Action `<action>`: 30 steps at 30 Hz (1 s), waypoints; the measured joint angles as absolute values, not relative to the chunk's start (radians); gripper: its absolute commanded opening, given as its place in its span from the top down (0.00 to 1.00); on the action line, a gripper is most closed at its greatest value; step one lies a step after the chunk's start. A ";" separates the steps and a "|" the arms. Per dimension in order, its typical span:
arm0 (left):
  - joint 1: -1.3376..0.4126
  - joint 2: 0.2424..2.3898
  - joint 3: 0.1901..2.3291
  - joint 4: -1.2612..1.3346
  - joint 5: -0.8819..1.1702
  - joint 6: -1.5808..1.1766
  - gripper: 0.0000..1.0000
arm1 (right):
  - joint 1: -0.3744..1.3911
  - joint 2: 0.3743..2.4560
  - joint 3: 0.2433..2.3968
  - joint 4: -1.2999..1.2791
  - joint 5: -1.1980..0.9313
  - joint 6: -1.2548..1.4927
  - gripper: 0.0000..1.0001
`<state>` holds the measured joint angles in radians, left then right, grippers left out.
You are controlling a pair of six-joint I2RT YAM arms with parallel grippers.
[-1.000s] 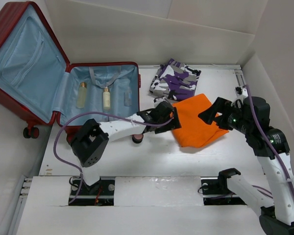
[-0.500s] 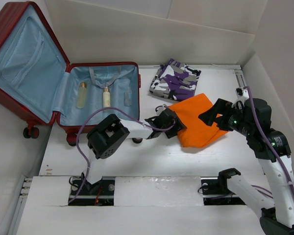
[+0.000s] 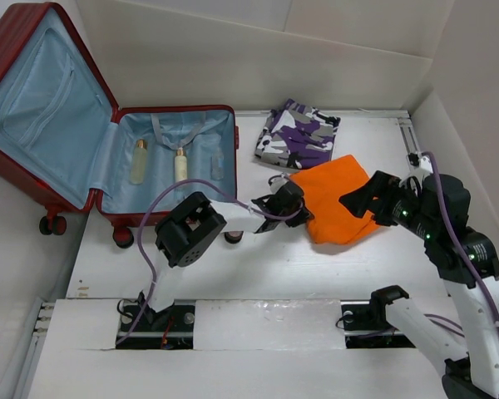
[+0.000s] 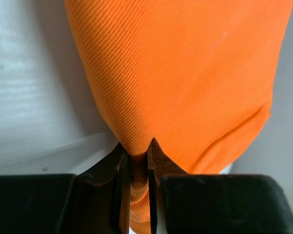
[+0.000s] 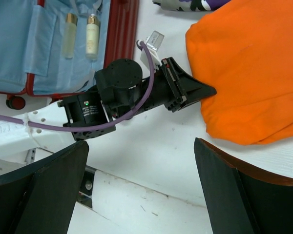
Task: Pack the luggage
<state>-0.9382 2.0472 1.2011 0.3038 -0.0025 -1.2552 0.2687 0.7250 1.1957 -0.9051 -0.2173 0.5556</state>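
Observation:
The luggage (image 3: 17, 46), a dark-red hard-shell case with light-blue lining, lies open at the far left, its lid leaning back. Three small bottles (image 3: 181, 166) lie in its base half. A folded orange cloth (image 3: 337, 195) lies on the table right of centre. My left gripper (image 3: 299, 213) is shut on the cloth's near-left edge; in the left wrist view the fold of orange cloth (image 4: 185, 73) is pinched between the tips of the left gripper (image 4: 136, 148). My right gripper (image 3: 368, 193) hovers open over the cloth's right side; nothing sits between its fingers (image 5: 140, 146).
A purple, white and grey camouflage cloth (image 3: 299, 137) lies folded behind the orange one. A small round object (image 3: 232, 238) sits on the table under the left forearm. White walls close in the table at the back and right.
The left gripper has gone from open to shut, pinching the orange cloth's edge, with the left arm reaching further right. The right arm has drifted slightly right and stays open.

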 measured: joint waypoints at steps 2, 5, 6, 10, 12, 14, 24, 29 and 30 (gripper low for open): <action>-0.937 2.045 1.233 0.259 -0.029 -1.193 1.00 | 0.269 0.717 1.197 -0.906 -0.215 0.558 0.05; -0.936 2.020 1.260 0.197 -0.057 -1.106 1.00 | 0.269 0.714 1.215 -0.910 -0.200 0.559 0.05; -0.936 2.004 1.276 0.165 -0.062 -1.074 1.00 | 0.269 0.715 1.227 -0.912 -0.194 0.561 0.05; -0.921 1.953 1.427 0.020 -0.048 -0.937 1.00 | 0.269 0.715 1.291 -0.914 -0.167 0.564 0.05; -0.899 1.953 1.589 -0.069 -0.011 -0.864 1.00 | 0.269 0.715 1.331 -0.913 -0.160 0.565 0.05; -0.862 1.969 1.783 -0.167 0.036 -0.802 1.00 | 0.269 0.717 1.368 -0.909 -0.160 0.565 0.05; -0.385 1.923 2.251 -0.291 0.337 -0.646 1.00 | 0.270 0.737 1.399 -0.881 -0.188 0.573 0.05; -0.078 1.652 1.623 -0.136 0.380 -0.643 1.00 | 0.270 0.741 1.399 -0.881 -0.205 0.572 0.05; -0.038 1.633 1.545 -0.118 0.384 -0.639 1.00 | 0.270 0.741 1.399 -0.881 -0.211 0.572 0.05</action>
<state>-0.0380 1.6329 1.5448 -0.1184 0.3836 -0.6392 0.2695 0.7410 1.3991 -0.8806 -0.2108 0.5720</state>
